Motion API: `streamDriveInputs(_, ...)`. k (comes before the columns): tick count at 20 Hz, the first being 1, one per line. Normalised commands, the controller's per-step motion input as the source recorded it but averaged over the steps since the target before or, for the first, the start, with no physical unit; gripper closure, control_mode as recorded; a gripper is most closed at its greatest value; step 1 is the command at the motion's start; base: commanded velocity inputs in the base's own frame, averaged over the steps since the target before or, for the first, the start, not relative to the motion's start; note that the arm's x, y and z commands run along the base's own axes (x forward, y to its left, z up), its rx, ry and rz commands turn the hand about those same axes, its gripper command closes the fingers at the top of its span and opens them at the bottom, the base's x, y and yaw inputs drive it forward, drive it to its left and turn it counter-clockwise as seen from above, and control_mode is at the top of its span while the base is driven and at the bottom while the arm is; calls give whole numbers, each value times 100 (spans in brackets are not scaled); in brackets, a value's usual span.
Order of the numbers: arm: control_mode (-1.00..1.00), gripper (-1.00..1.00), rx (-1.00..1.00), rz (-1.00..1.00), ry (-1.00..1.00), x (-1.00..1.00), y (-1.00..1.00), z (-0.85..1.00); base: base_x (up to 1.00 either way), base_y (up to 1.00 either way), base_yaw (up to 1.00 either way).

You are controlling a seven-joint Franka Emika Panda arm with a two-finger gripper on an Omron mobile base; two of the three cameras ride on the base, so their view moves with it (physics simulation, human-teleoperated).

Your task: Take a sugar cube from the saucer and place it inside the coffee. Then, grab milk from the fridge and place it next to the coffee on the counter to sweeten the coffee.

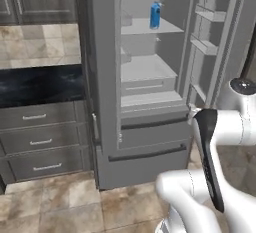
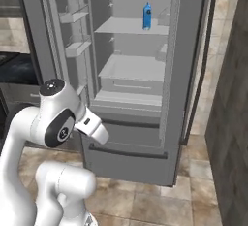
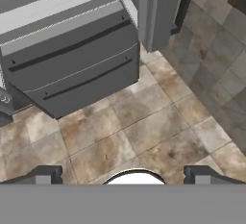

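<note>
The fridge [image 1: 150, 102] stands with both upper doors swung wide, its grey shelves and drawers bare to the room. The milk [image 1: 155, 16], a slim blue carton, stands upright on the upper shelf toward the front, with nothing touching it. The gripper [image 3: 123, 175] is released, its two dark fingertips spread wide apart with nothing between them, pointing down at the tiled floor [image 3: 144, 127] in front of the fridge's lower drawers. To the fridge's left runs the black counter [image 1: 40, 84] over drawers with silver handles.

No readable text, milk [image 1: 155, 15] label perhaps too small and blurred
</note>
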Motion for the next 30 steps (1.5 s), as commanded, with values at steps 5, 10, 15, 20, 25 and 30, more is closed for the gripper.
streamDriveInputs(5, 100, -100, 0, 0, 0, 0, 0, 0, 59, -8, 3)
streamDriveInputs(10, 100, -100, 0, 0, 0, 0, 0, 0, 62, -47, 12)
streamDriveInputs(15, 100, -100, 0, 0, 0, 0, 0, 0, 53, -29, 13)
streamDriveInputs(20, 100, -100, 0, 0, 0, 0, 0, 0, 33, -43, 7)
streamDriveInputs(25, 100, -100, 0, 0, 0, 0, 0, 0, 44, -30, 5)
streamDriveInputs(30, 100, -100, 0, 0, 0, 0, 0, 0, 49, -24, 5)
